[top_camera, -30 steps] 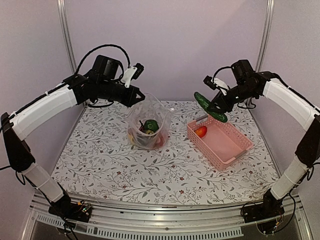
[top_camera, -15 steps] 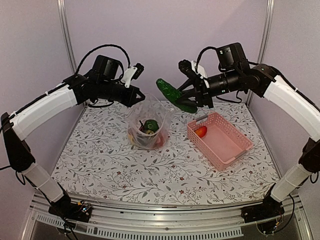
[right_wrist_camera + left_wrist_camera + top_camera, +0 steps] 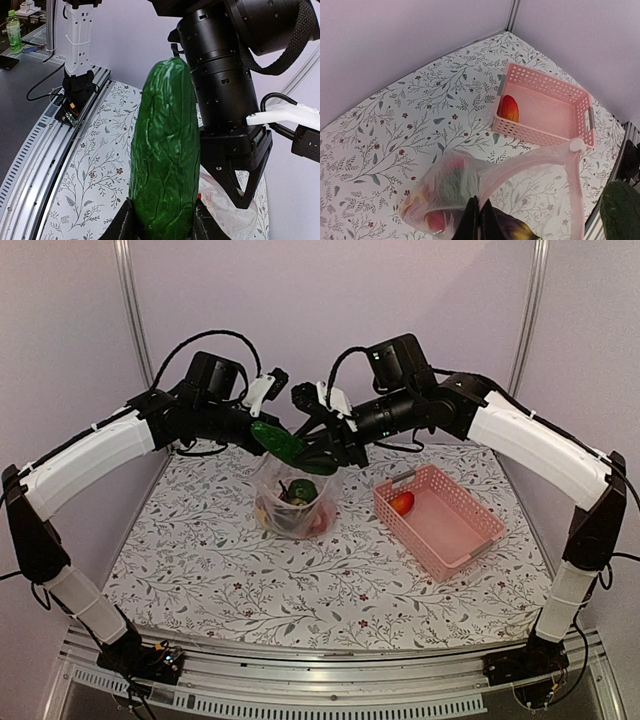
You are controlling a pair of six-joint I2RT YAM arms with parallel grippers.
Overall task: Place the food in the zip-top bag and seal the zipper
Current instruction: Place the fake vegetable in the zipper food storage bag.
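Cucumber [image 3: 285,445] hangs over the bag [image 3: 297,502], gripped at one end by the right tool [image 3: 335,448].
Left tool [image 3: 479,220] is pinched shut on the bag's top edge, holding it up while the bag's bottom rests on the surface [image 3: 200,560], with a green pepper [image 3: 303,490] and red fruits [image 3: 318,523] inside. The cucumber slants just above the bag's mouth, its free end close beside the left tool. Off to the right, apart from the bag, a basket [image 3: 470,540] holds one red-orange fruit [image 3: 401,503].
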